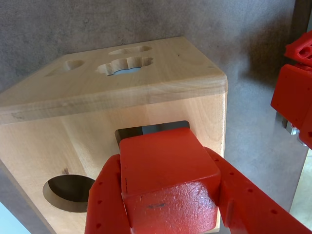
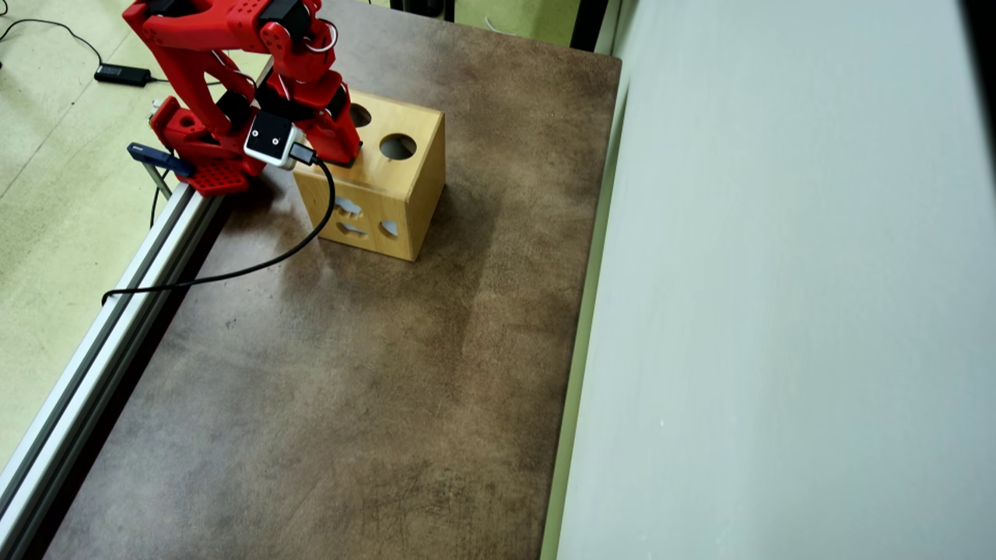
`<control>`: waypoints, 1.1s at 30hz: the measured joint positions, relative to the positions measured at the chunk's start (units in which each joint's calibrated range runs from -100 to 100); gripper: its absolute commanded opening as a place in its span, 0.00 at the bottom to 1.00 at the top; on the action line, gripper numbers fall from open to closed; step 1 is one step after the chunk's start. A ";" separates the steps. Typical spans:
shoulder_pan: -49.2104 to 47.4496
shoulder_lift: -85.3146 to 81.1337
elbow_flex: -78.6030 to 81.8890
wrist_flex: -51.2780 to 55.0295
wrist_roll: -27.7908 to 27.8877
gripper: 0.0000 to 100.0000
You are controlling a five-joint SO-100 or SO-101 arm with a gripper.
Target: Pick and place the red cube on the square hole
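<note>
In the wrist view my gripper (image 1: 163, 161) is shut on the red cube (image 1: 168, 170), one red finger on each side. The cube sits right over the square hole (image 1: 126, 134) in the top face of the wooden box (image 1: 73, 141). Only a dark strip of the hole shows past the cube's far edge. I cannot tell whether the cube touches the wood. In the overhead view the gripper (image 2: 342, 152) is over the left part of the box top (image 2: 416, 167). There the cube and the square hole are hidden under it.
A round hole (image 1: 68, 192) (image 2: 398, 145) lies beside the square one. The box's side face has shaped cutouts (image 1: 126, 66). The arm's base (image 2: 202, 167) stands left of the box by an aluminium rail (image 2: 117, 311). A black cable (image 2: 257, 268) lies on the brown table (image 2: 389, 389).
</note>
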 measured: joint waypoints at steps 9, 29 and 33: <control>1.65 2.12 0.00 0.00 0.34 0.04; 1.65 2.37 0.00 0.00 0.20 0.04; 1.65 2.37 0.09 0.00 0.20 0.04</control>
